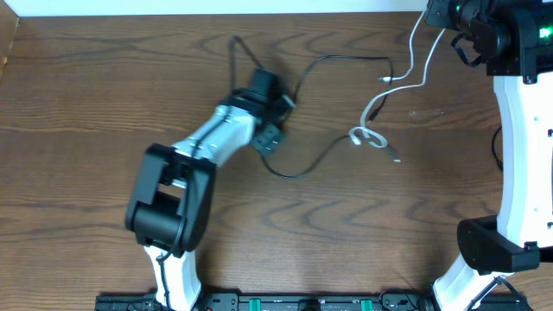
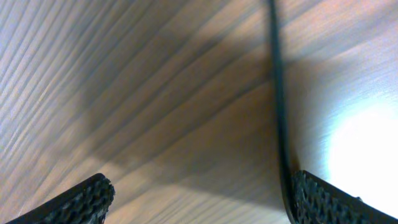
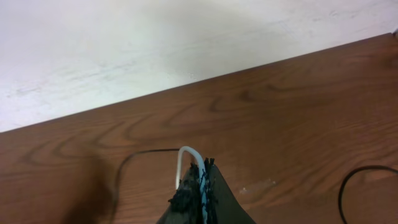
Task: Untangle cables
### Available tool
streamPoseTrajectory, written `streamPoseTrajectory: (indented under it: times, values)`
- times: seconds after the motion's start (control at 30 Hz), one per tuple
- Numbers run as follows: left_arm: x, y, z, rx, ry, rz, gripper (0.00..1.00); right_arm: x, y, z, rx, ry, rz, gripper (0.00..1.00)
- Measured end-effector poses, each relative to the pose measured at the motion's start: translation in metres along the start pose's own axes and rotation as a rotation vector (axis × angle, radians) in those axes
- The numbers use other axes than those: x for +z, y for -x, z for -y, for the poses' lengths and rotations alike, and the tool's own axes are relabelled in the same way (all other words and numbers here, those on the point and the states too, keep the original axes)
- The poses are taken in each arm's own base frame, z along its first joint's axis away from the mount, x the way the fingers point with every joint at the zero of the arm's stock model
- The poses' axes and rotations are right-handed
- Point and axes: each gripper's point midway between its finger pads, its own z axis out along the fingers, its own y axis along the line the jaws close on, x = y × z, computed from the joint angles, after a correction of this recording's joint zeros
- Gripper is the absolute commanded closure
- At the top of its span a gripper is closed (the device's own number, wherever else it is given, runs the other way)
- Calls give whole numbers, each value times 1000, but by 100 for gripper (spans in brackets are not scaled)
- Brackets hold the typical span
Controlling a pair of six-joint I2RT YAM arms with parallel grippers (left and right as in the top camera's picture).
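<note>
Closest in, on the left wrist view, two ribbed black pads (image 2: pixel 87 198) sit in the bottom corners with a broad stretch of bare wood between them. So the left gripper (image 2: pixel 200 202) is spread wide and holding nothing. It hangs low over the table (image 2: pixel 143 93), and a thin black cord (image 2: pixel 277 93) runs down the frame right along the inside of the right-hand pad, touching it or very nearly. That reads as a line-up for a pinch, with the jaws wide so the cord lands between them instead of getting shoved aside. I'd want the gripper shifted a touch before closing, so the cord sits nearer the middle.

Over to the far right corner of the table, where the right gripper (image 3: pixel 200 186) is clamped tight on the white cord (image 3: pixel 185 154), which arches out of the fingertips in a small hoop. From overhead, that cord runs from the gripper down across the wood and ends in a small loop (image 1: pixel 367 136) near the middle, where a black strand meets it. Pinned at the corner like that, the white cord is anchored. My guess is that this lets the other arm draw the black one clear of the crossing.

Overhead, the black cord wanders from under the left gripper towards that loop, with another sweep curving below. The untangling is not done: the crossing at the loop is the snag, and a hard tug could cinch it tighter.
</note>
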Motion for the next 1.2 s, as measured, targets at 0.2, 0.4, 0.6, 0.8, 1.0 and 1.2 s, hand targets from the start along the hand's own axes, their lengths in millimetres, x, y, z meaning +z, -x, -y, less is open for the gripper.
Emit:
streamPoseTrajectory:
  times: [0.2,0.4,0.6,0.8,1.0,1.2]
  values:
    - [6,-52,-65,-209,46,-76,7,0,0,3,-2,-15,0,99]
    - [8,-98,-109,-396,77,-123,7,0,-2,12,-15,-51,-9,99]
    - [7,-130,-132,-543,97,-149,7,2,1,48,2,-157,-13,99]
    - [7,-140,-140,-598,106,-155,7,0,2,101,33,-297,-28,99]
    - [7,-141,-139,-598,106,-156,7,-14,5,141,-1,-512,-12,99]
    - [7,-140,-139,-600,102,-153,7,-47,22,182,-21,-818,83,99]
